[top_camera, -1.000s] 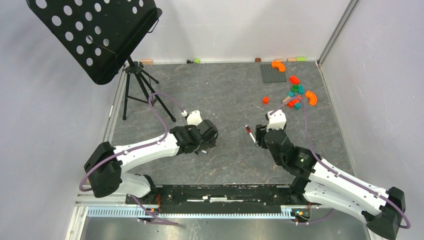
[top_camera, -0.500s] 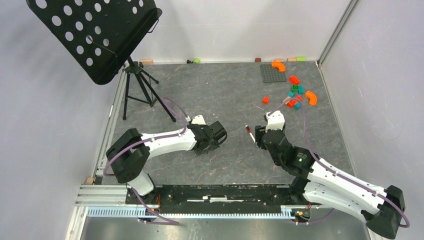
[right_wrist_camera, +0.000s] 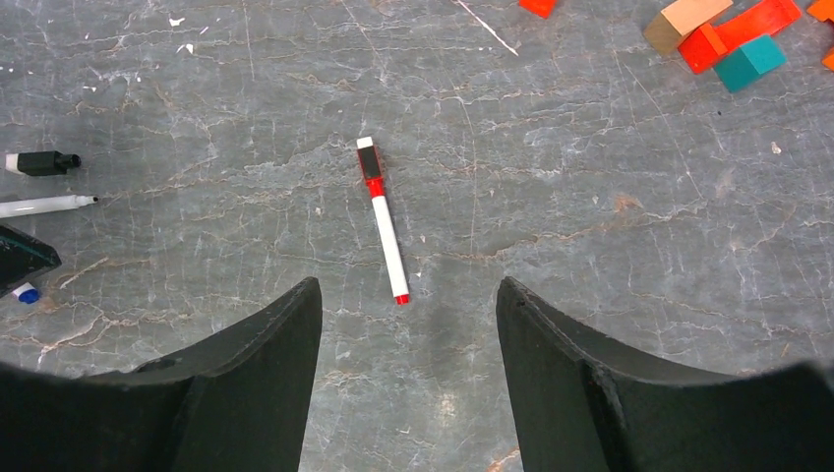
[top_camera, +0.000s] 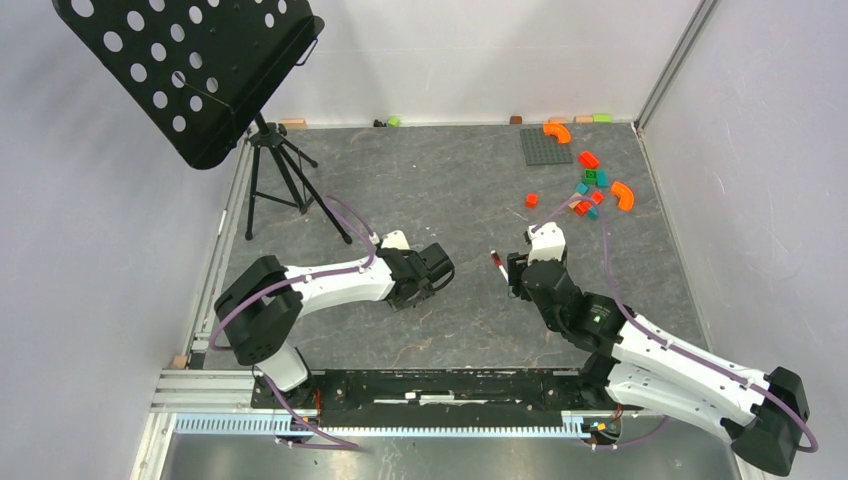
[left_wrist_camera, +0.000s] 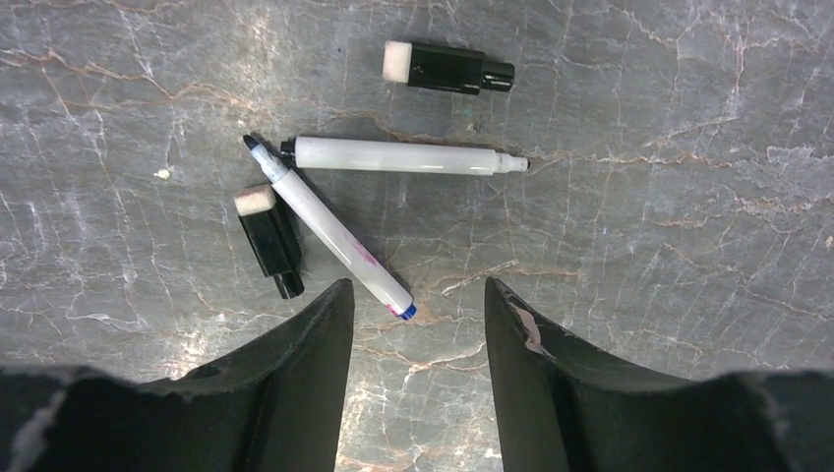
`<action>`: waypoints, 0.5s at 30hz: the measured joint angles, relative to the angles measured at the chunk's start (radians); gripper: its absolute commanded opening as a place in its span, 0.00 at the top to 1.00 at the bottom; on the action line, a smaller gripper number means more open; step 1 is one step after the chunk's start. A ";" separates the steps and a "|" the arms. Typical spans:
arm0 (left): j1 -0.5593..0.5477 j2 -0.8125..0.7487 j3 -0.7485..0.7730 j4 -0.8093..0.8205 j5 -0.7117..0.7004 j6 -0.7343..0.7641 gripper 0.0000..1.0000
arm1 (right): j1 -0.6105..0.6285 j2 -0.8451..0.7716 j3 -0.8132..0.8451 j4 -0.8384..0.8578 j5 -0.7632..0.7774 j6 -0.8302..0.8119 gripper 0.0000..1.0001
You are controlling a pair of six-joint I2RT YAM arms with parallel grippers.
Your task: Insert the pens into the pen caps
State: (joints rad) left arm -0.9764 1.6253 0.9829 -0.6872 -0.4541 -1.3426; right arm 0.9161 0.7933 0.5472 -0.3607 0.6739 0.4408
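Grey veined table (top_camera: 450, 180), pale walls (top_camera: 480, 50), black stand (top_camera: 190, 70) at 10 o'clock, toy blocks (top_camera: 590, 180) at 2 o'clock, left gripper (left_wrist_camera: 415, 295) and right gripper (right_wrist_camera: 408, 295) spread apart

White arms (top_camera: 330, 283), black joints (top_camera: 252, 322), purple cables (top_camera: 357, 214), black claws (left_wrist_camera: 415, 295) (right_wrist_camera: 408, 290).

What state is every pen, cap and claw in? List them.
Red pen: capped, lying flat.
Blue pen: uncapped, lying flat.
Black pen: uncapped, lying flat.
Lone black cap: off, lying flat.
Other black cap: off, beside blue pen.
Left claw: open, empty.
Right claw: open, empty.
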 measured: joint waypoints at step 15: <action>0.018 0.027 -0.011 -0.008 -0.014 0.000 0.56 | 0.000 0.001 -0.008 0.005 -0.020 0.000 0.32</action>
State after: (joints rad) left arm -0.9588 1.6524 0.9722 -0.6952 -0.4686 -1.3430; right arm 0.9161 0.7940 0.5388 -0.3553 0.6540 0.4408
